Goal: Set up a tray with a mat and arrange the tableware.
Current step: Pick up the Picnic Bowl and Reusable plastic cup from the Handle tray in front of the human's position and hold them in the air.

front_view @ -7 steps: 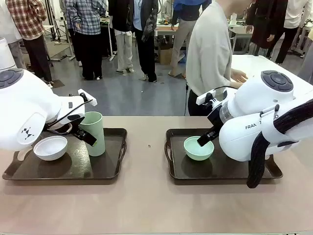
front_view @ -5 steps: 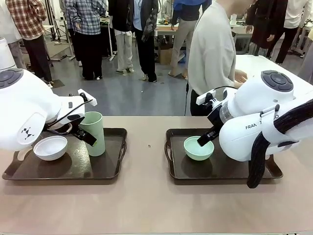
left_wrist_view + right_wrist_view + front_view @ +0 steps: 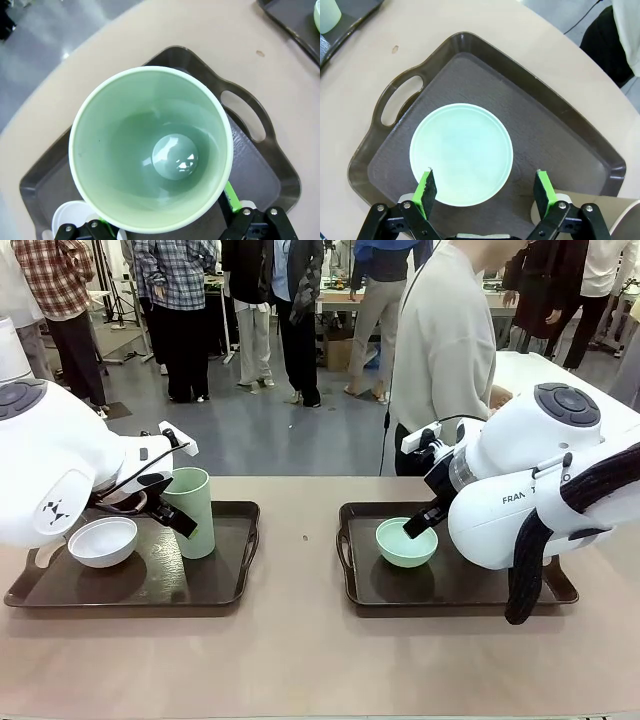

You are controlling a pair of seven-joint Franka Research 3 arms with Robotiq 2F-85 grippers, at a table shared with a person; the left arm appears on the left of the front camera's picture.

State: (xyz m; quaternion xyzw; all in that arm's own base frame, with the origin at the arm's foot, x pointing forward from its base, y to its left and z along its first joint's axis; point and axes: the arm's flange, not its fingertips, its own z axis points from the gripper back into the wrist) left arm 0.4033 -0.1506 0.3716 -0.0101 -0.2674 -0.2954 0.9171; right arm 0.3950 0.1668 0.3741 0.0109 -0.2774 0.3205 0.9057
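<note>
A pale green cup (image 3: 190,510) stands upright on the left tray (image 3: 235,585), next to a white bowl (image 3: 103,541). My left gripper (image 3: 172,508) is open, with a finger on each side of the cup. From above, the cup (image 3: 150,147) sits between the fingers, one green pad (image 3: 230,192) beside its wall; the dark mat (image 3: 252,167) lines the tray. My right gripper (image 3: 422,520) hangs open just above the mint green bowl (image 3: 406,542) on the right tray (image 3: 360,590). The right wrist view has the bowl (image 3: 461,145) on the mat (image 3: 540,125), and a brown cup (image 3: 607,212) at the corner.
A person (image 3: 445,350) stands at the far side of the table, turned toward a white table (image 3: 530,370) behind. Bare tabletop (image 3: 300,660) lies between the two trays and along the near edge. A small dark speck (image 3: 305,538) lies between the trays.
The person at the far side has shifted slightly to the right. Both arms, the cup and the bowls have not moved.
</note>
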